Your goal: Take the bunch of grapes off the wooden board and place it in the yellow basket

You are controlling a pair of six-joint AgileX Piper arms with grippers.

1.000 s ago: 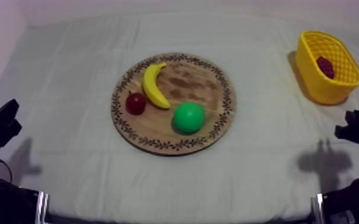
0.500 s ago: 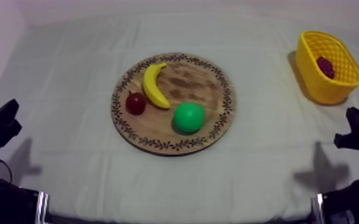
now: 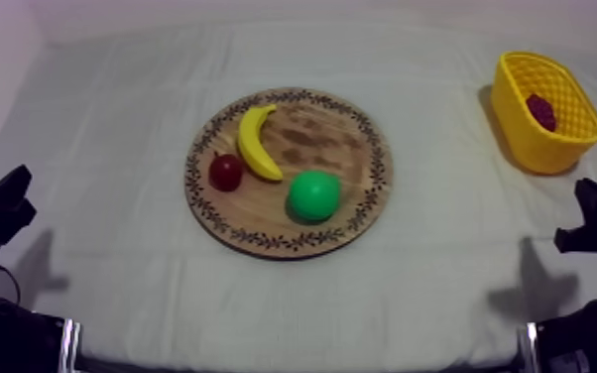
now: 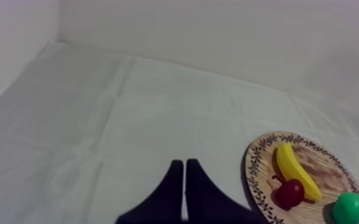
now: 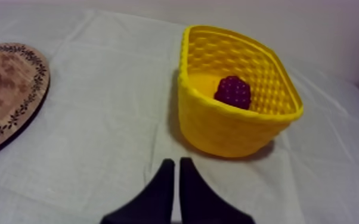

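Bunch of grapes (image 5: 232, 91): already inside the yellow basket (image 5: 229, 128), just ahead of the right tool (image 5: 177, 162) and beyond the basket's near wall; the task looks finished.
Its lie: a short purple clump on the basket floor. From above, its long axis seems to run along the basket's length, away from the right tool; the stem end cannot be told.
Right tool: fingers pressed together on nothing, well above the desk (image 3: 114, 149), likely parked with nothing left to carry.
Left tool (image 4: 183, 164): pressed together and empty. The wooden board (image 3: 347, 134) lies ahead to its right, carrying banana (image 3: 255, 144), small red fruit (image 3: 226, 172) and green fruit (image 3: 313, 194).
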